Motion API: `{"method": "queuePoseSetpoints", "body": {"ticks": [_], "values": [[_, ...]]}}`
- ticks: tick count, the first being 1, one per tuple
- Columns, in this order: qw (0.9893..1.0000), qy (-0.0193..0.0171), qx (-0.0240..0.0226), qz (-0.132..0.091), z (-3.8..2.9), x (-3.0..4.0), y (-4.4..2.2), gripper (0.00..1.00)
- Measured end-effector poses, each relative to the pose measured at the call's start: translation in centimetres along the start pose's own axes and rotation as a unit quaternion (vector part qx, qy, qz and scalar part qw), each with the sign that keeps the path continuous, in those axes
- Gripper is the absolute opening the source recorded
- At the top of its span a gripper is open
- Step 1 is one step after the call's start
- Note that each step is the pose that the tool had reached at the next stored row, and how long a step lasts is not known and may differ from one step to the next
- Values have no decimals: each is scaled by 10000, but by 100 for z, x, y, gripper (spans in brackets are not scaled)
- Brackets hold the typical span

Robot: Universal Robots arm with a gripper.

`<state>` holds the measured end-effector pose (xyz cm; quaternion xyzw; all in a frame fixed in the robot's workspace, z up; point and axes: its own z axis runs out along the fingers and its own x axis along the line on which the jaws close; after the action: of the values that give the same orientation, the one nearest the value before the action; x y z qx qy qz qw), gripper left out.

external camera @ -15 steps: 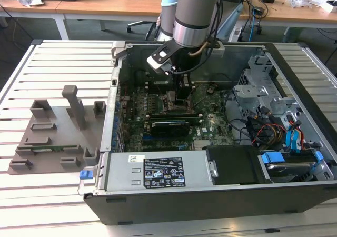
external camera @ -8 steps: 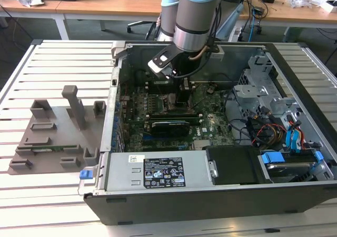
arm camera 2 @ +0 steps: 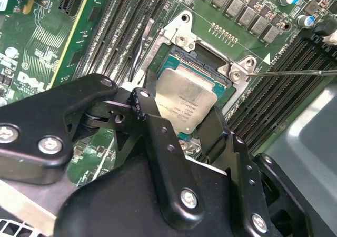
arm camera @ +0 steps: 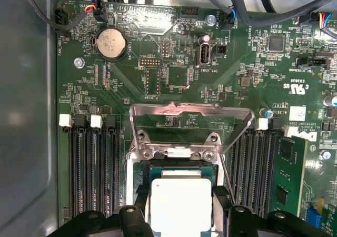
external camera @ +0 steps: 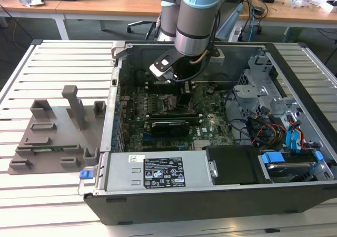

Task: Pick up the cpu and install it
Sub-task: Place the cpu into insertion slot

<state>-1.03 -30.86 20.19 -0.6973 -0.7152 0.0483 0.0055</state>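
- Where the socket [arm camera 2: 181, 63] lies open, the cpu [arm camera 2: 189, 97] is clamped by two opposite edges in the gripper [arm camera 2: 182, 103]; whether it is seated or just above cannot be told.
- The load plate [arm camera: 189, 113] is seen raised, clear of the chip.
- Judged: the chip should be held level and square, with no sideways drag over the contacts.

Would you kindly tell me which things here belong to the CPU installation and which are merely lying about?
In the job: cpu, held by the gripper; open socket; raised load plate.
Lying about: grey fixture tray; power supply; coin battery.
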Motion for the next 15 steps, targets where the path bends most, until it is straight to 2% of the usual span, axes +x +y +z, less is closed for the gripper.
{"method": "queuePoseSetpoints", "body": {"ticks": [10, 11, 15], "values": [[10000, 0, 0, 9, 19, 3, 1, 55], [10000, 0, 1, 9, 19, 2, 1, 62], [10000, 1, 1, 10, 20, 3, -2, 62]]}}
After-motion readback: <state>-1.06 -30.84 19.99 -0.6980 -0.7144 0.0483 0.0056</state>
